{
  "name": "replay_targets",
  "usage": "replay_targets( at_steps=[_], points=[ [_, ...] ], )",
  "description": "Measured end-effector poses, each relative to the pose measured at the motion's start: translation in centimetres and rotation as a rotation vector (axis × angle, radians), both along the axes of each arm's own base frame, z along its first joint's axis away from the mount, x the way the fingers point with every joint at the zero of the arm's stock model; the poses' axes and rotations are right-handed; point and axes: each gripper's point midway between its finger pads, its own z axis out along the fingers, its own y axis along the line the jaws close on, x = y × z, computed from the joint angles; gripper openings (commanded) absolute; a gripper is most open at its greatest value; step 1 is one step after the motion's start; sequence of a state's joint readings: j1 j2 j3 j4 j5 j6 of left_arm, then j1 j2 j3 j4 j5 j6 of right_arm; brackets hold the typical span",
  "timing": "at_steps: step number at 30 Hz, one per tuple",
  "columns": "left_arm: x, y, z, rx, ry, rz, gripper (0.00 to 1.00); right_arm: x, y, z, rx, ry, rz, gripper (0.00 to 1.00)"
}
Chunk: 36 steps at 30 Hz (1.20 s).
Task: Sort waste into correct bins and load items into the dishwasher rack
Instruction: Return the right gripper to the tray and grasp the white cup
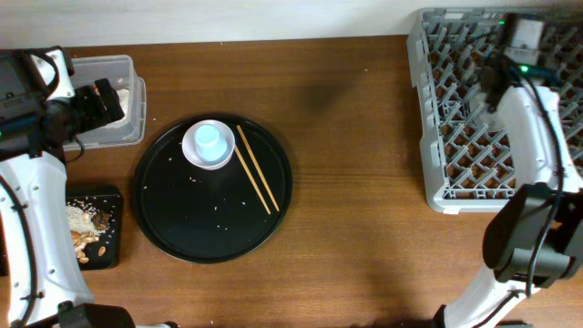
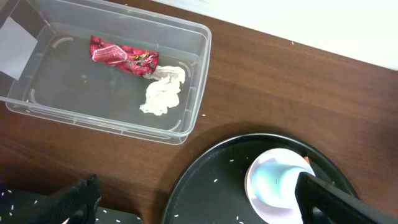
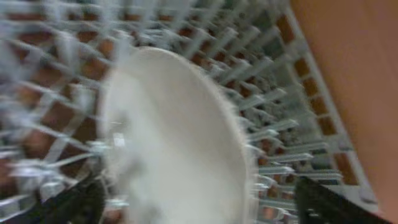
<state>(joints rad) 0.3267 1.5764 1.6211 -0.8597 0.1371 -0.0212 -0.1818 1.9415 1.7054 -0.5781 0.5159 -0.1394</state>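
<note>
Table (image 1: pixel 355 164). Rack (image 1: pixel 428 109), far right: plate (image 3: pixel 174 137) on edge among pegs, right tool (image 3: pixel 193 199) spread wide near it, view blurred. Tray (image 1: pixel 182 219): bowl (image 1: pixel 196 157) holding cup (image 1: pixel 209 138), chopsticks (image 1: pixel 257 169) beside. Tub (image 2: pixel 62 74): wrapper (image 2: pixel 121 55), tissue (image 2: pixel 163 93). Black bin (image 1: pixel 114 196): food scraps (image 1: pixel 84 223). Left tool (image 2: pixel 196 186) wide, empty, between tub and tray

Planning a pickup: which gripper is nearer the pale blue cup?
Left. The left gripper hovers by the clear tub, near the cup; the right gripper is over the dishwasher rack, far away.
</note>
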Motion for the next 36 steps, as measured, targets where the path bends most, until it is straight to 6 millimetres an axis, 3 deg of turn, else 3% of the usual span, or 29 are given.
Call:
replay_targets(
  at_steps=[3, 5, 9, 12, 14, 17, 18, 20, 23, 28, 33, 36],
  points=[
    [0.0, 0.0, 0.0, 0.0, 0.0, 0.0, 0.99, 0.3, 3.4, 0.0, 0.053, -0.024, 0.011, 0.98],
    [0.0, 0.0, 0.0, 0.0, 0.0, 0.0, 0.99, 0.3, 6.4, 1.0, 0.122, -0.062, 0.033, 0.98],
    [0.0, 0.0, 0.0, 0.0, 0.0, 0.0, 0.99, -0.1, 17.2, 7.6, 0.393, -0.204, 0.315, 0.98],
    [0.0, 0.0, 0.0, 0.0, 0.0, 0.0, 0.99, -2.6, 28.2, 13.9, 0.63, -0.294, 0.663, 0.98],
    [0.0, 0.0, 0.0, 0.0, 0.0, 0.0, 0.99, -4.5, 35.1, 16.0, 0.753, -0.303, 0.854, 0.98],
    [0.0, 0.0, 0.0, 0.0, 0.0, 0.0, 0.99, -5.3, 42.3, 13.9, 0.839, -0.229, 0.991, 0.99],
    [0.0, 0.0, 0.0, 0.0, 0.0, 0.0, 0.99, -5.4, 45.4, 11.5, 0.861, -0.17, 1.026, 0.99],
    [0.0, 0.0, 0.0, 0.0, 0.0, 0.0, 0.99, -5.6, 49.4, 6.9, 0.877, -0.07, 1.044, 0.97],
    [0.0, 0.0, 0.0, 0.0, 0.0, 0.0, 0.99, -6.2, 54.1, 0.3, 0.876, 0.043, 1.024, 0.96],
    [0.0, 0.0, 0.0, 0.0, 0.0, 0.0, 0.99, -7.5, 58.9, -6.1, 0.837, 0.101, 0.994, 0.96],
    [0.0, 0.0, 0.0, 0.0, 0.0, 0.0, 0.99, -8.0, 62.4, -7.5, 0.838, 0.045, 1.031, 0.96],
    [0.0, 0.0, 0.0, 0.0, 0.0, 0.0, 0.99, -7.9, 63.4, -8.0, 0.798, 0.0, 1.024, 0.96]
  ],
)
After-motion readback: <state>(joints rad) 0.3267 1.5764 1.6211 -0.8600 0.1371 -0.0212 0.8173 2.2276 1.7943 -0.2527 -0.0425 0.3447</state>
